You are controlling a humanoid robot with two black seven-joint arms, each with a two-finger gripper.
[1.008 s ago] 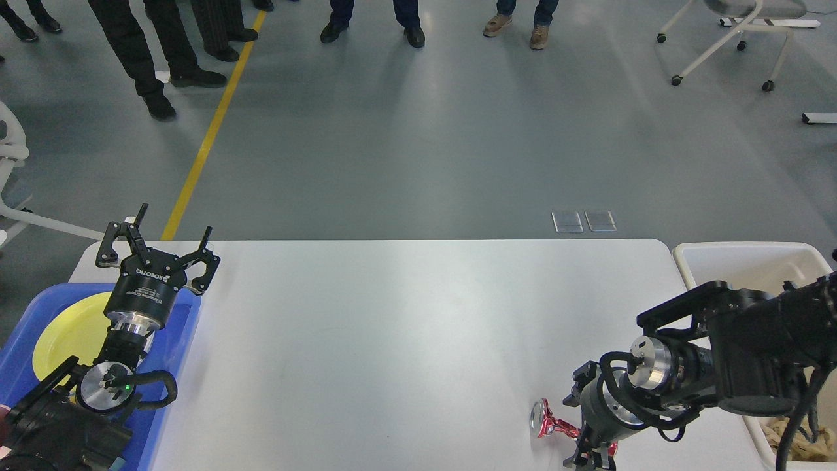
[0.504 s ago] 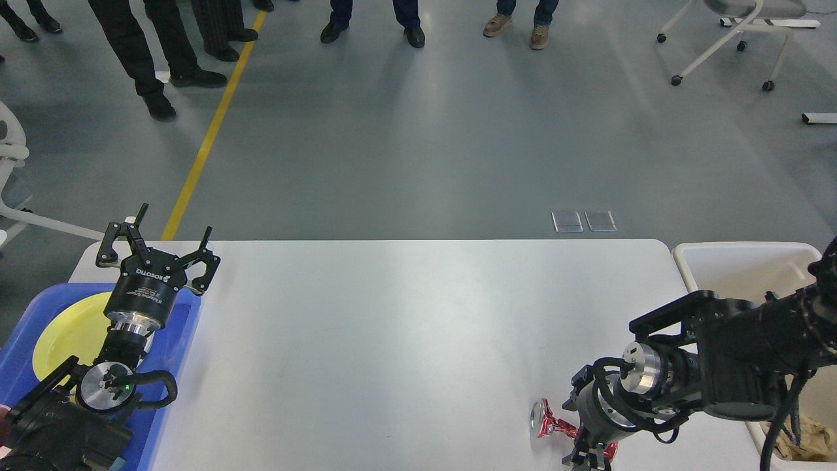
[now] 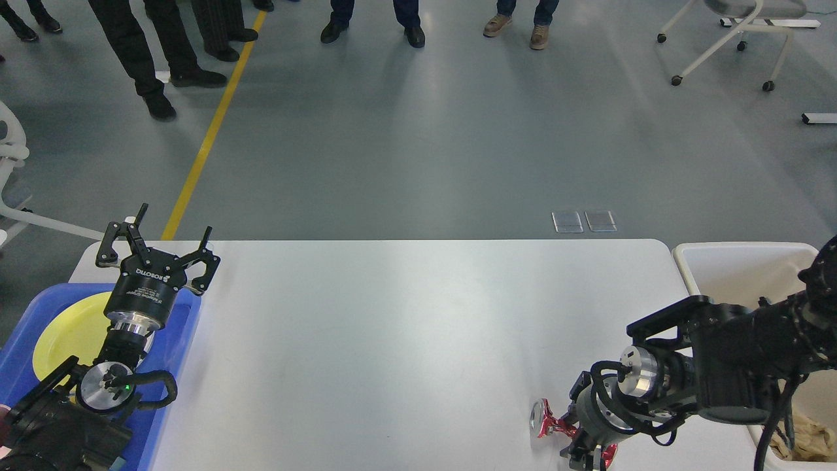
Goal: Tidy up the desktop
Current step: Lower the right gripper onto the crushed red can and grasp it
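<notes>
The white desktop [image 3: 405, 327] fills the middle of the head view. A crushed red and silver can [image 3: 548, 424] lies on it near the front right. My right gripper [image 3: 586, 458] points down right over the can, and red shows on both sides of it. Its fingers are dark and cut by the frame's bottom edge, so I cannot tell whether they grip the can. My left gripper [image 3: 174, 220] is open and empty, held up over the far end of the blue tray [image 3: 175, 340] at the desk's left.
A yellow plate [image 3: 68, 333] lies in the blue tray. A white bin [image 3: 739, 261] stands off the desk's right end with crumpled paper [image 3: 807, 435] in it. People's legs and an office chair [image 3: 732, 39] stand on the floor beyond.
My right arm has shifted a little left and down, bringing the gripper lower over the can. The can stays in about the same spot. The left arm has not moved.
</notes>
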